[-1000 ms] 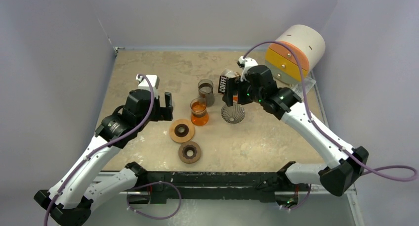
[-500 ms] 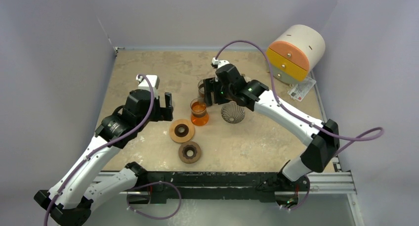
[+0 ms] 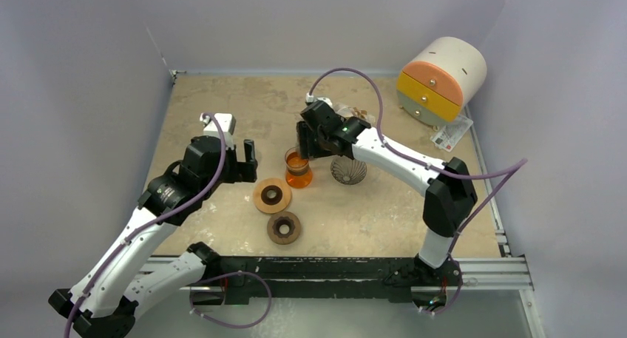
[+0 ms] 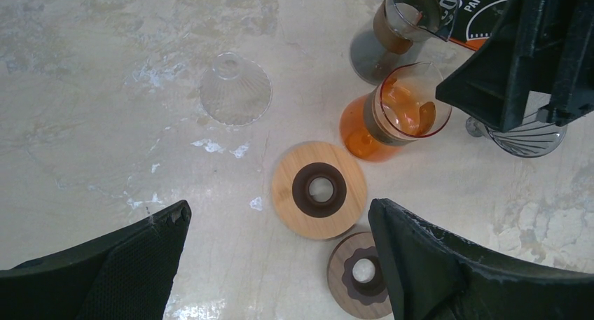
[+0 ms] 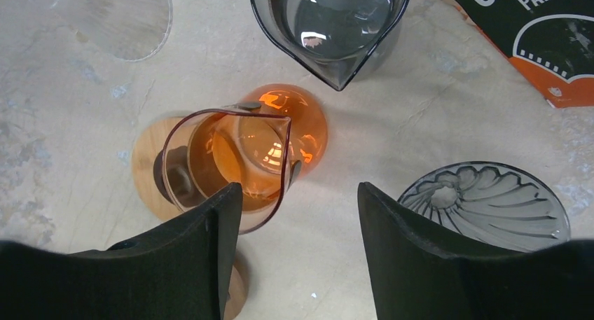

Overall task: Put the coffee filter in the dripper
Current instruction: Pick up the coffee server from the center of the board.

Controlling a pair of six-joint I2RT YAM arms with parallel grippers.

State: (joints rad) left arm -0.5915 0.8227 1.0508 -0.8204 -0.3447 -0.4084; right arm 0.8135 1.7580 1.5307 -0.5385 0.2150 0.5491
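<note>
Coffee filter pack [image 5: 539, 26], black and orange, sits at the far side of the cluster on the table [image 3: 222, 109], just right of the grey glass carafe [image 5: 329, 19], and neither arm touches it. The smoke-tinted dripper [image 5: 483, 201] you are aiming for stands mouth up nearer the arms, its ribbed bowl bare, just right of the orange carafe [image 5: 245, 152]. Your right gripper [image 5: 300, 194] hovers above the two with its fingers parted and part of the orange carafe's rim showing in the gap. In the wrist view one finger overlaps the orange carafe's rim, though you cannot tell whether it touches. Your left gripper [image 4: 280, 264] hangs spread wide, holding nothing, above a pale wooden disc [image 4: 319, 189] and a darker disc [image 4: 361, 272] just beside it. A clear glass dripper [image 4: 235, 89] rests off to the left of the carafes. A round drawer unit [image 3: 441, 79] sits at the far right corner.
</note>
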